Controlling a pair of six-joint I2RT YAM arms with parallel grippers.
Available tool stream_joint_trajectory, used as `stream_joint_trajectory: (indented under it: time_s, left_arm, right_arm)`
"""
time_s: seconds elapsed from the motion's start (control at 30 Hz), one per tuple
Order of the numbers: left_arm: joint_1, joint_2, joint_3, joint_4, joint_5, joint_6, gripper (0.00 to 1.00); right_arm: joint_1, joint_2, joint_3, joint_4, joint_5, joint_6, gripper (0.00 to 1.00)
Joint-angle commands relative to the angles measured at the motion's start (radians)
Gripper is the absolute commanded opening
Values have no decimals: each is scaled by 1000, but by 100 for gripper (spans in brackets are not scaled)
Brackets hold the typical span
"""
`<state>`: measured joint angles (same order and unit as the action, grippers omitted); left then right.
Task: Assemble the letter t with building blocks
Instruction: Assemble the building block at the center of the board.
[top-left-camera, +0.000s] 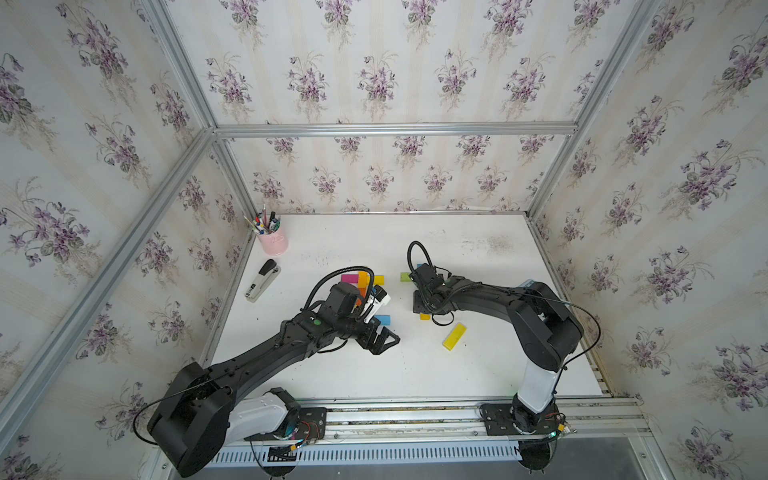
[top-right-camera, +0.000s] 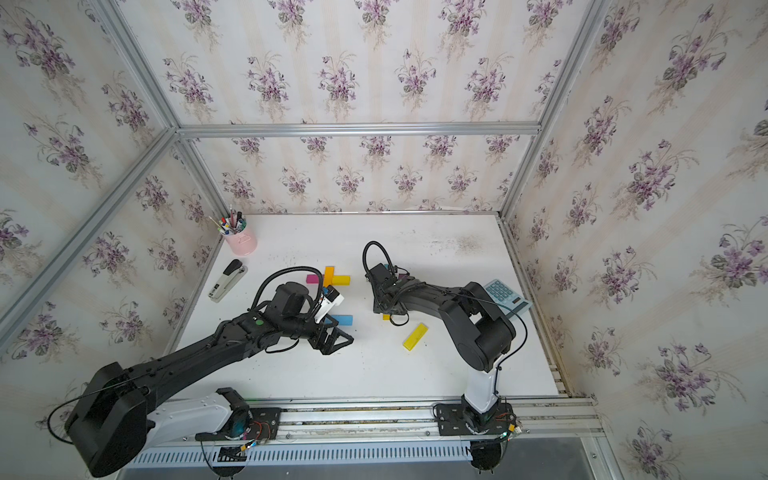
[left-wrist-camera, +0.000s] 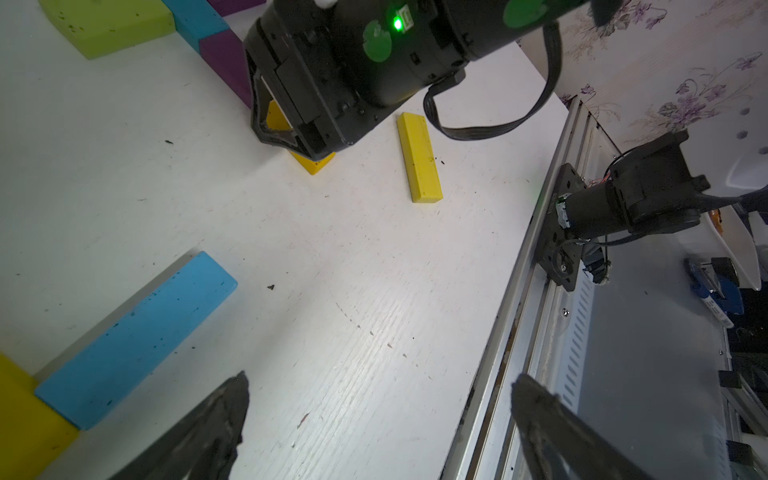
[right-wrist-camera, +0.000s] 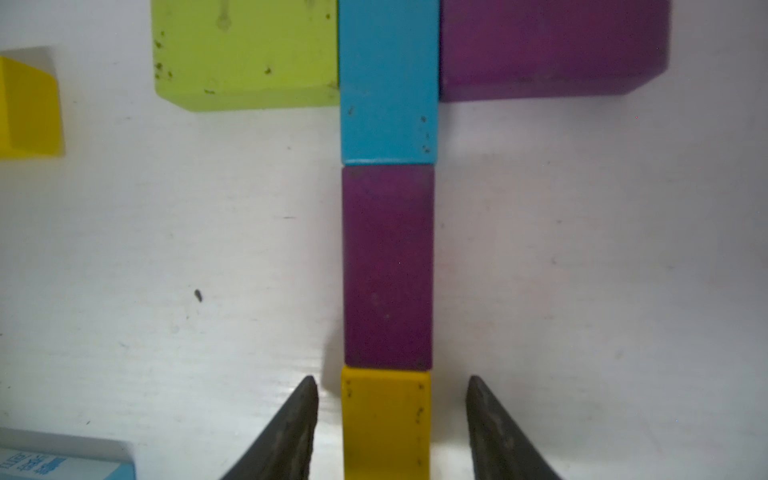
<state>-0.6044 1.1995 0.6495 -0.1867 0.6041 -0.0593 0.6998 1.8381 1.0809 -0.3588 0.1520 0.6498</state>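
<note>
In the right wrist view a T shape lies on the white table: a lime block (right-wrist-camera: 245, 54) and a purple block (right-wrist-camera: 548, 45) flank a teal block (right-wrist-camera: 388, 79). Below it a second purple block (right-wrist-camera: 388, 266) and a yellow block (right-wrist-camera: 386, 424) continue the stem. My right gripper (right-wrist-camera: 391, 379) stands open astride the yellow block, with a gap on each side. My left gripper (left-wrist-camera: 380, 376) is open and empty over bare table, beside a light blue block (left-wrist-camera: 137, 336). A loose yellow block (top-left-camera: 454, 336) lies to the right.
Magenta (top-left-camera: 348, 277), orange (top-left-camera: 363, 280) and yellow (top-left-camera: 378, 279) blocks cluster behind the left wrist. A stapler (top-left-camera: 262, 280) and a pink pen cup (top-left-camera: 272, 241) stand at the back left. A calculator (top-right-camera: 507, 297) sits at the right edge under the right arm.
</note>
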Motion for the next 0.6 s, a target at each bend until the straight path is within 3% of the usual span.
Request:
stream_joint_trajectory:
  time_s: [0.0, 0.57]
  left_arm:
    - [2, -1, 12, 10, 10, 15, 100]
    - [2, 11, 18, 10, 19, 14, 100]
  right_arm:
    - [-4, 12, -10, -46, -10, -10, 56]
    - [-5, 13, -21, -37, -11, -13, 47]
